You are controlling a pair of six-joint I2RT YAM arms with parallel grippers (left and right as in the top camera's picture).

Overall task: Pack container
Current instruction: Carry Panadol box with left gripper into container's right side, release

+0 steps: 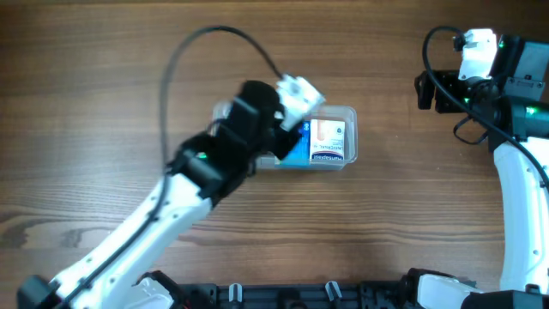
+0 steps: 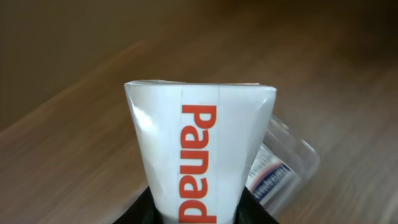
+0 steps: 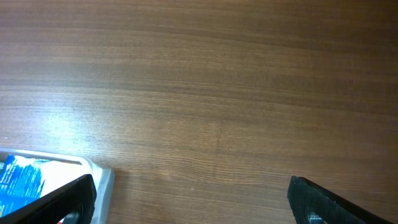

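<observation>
the left end effector point(image 1: 285, 129) is clamping a glossy white carton point(image 2: 199, 155) with red lettering over the container point(image 1: 348, 114), a clear, round-cornered plastic tub sitting mid-worktop point(image 3: 217, 81) and holding a blue-and-white box point(image 1: 324, 144). the right end effector point(image 3: 189, 190) is gaping wide, empty, well apart. the matt brown woodgrain is catching a soft glare.

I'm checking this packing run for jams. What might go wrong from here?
The left hand holds the white box over the container, which already holds a blue and white box. Dropped here, it may land on that box or the rim and tip out. The container may also slide if pushed, since the right hand is far off, steadying nothing.
</observation>
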